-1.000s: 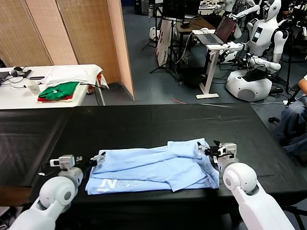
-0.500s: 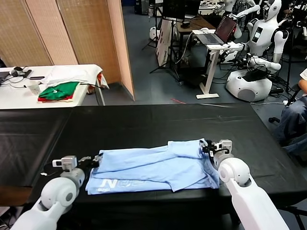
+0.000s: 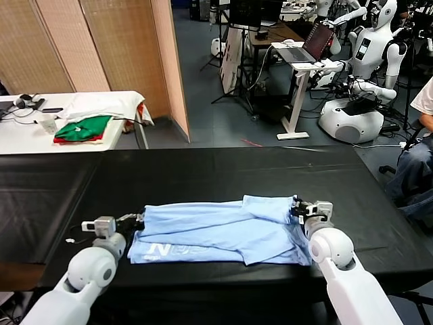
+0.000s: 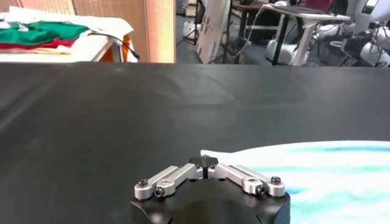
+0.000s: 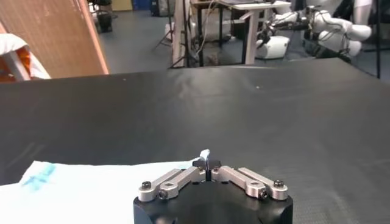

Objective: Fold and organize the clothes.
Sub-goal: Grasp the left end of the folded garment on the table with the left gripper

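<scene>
Item: light-blue T-shirt [image 3: 216, 230], lying folded lengthwise across my black bench [image 3: 203, 172], white lettering near the front edge. My left fingers [image 4: 207, 163] are pinched tight on its left end; my right fingers [image 5: 207, 163] are closed on a scrap of its right edge.

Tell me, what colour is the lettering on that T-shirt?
White, on the light-blue T-shirt; clearest in the head view.

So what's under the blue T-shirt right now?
The T-shirt lies on the black table, each end pinched by a shut gripper: left, right. Only black surface shows around it; anything beneath the cloth is covered.
</scene>
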Available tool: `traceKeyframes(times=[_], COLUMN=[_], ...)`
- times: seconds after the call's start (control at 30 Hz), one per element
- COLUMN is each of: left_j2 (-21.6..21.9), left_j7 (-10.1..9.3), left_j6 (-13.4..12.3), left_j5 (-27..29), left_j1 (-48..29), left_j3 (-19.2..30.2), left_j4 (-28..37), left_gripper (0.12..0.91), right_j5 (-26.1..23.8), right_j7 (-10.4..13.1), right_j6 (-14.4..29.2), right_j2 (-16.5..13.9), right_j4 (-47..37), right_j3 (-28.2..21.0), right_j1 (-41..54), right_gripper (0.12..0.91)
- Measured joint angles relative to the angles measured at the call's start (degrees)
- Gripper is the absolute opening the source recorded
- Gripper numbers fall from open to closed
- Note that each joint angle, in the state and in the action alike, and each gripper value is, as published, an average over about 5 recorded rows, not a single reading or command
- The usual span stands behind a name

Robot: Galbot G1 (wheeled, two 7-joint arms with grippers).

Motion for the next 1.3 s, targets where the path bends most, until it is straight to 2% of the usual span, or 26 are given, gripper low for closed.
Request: traceKeyframes(times=[0.07,0.13,0.2,0.27,0.4,0.5,0.77,1.07,1.13,1.23,1.3], left_j2=[0.22,0.66,1.14,1.43,0.77,-0.52,-5.49,-8.95,-9.44,-10.12,-10.52], left_j7=[0.01,0.01,-0.05,-0.19,-0.4,-0.36,0.55,2.24,2.57,3.07,3.16], left_j6=[-0.28,-0.43,-0.44,-0.4,-0.35,-0.36,-0.75,-1.29,-1.49,-1.79,-1.86], left_j5=[-0.02,-0.15,-0.47,-0.82,-1.31,-1.43,-1.56,0.06,0.54,1.14,1.2], left_j1=[0.27,0.77,1.5,2.48,5.62,8.63,15.34,17.59,17.67,17.68,17.51], left_j3=[-0.29,-0.8,-1.55,-2.59,-5.43,-7.83,-11.71,-11.77,-11.44,-10.86,-10.47], left_j4=[-0.21,-0.64,-1.31,-2.28,-4.99,-7.17,-10.35,-10.41,-10.17,-9.75,-9.42], left_gripper=[0.192,0.286,0.417,0.531,0.782,0.884,0.907,0.905,0.892,0.83,0.742], right_j5=[0.01,0.02,0.09,0.25,0.79,0.95,0.92,0.84,0.75,0.58,0.46], right_j7=[-0.67,-0.89,-0.95,-0.96,-1.02,-1.14,-1.23,-1.25,-1.24,-1.24,-1.27], right_j6=[0.25,0.32,0.37,0.41,0.43,0.47,0.48,0.49,0.5,0.52,0.51], right_j2=[-0.64,-1.28,-1.93,-2.51,-3.34,-3.6,-3.66,-3.61,-3.52,-3.32,-3.2], right_j4=[1.22,2.81,4.69,6.56,9.83,11.42,13.06,13.75,13.78,13.79,13.82], right_j3=[0.75,1.62,2.67,3.73,5.68,6.67,7.38,7.6,7.64,7.65,7.64], right_j1=[-0.71,-1.61,-2.76,-3.93,-6.23,-7.77,-9.87,-10.96,-11.09,-11.21,-11.23], right_gripper=[0.577,0.69,0.806,0.875,0.905,0.907,0.907,0.907,0.907,0.907,0.907])
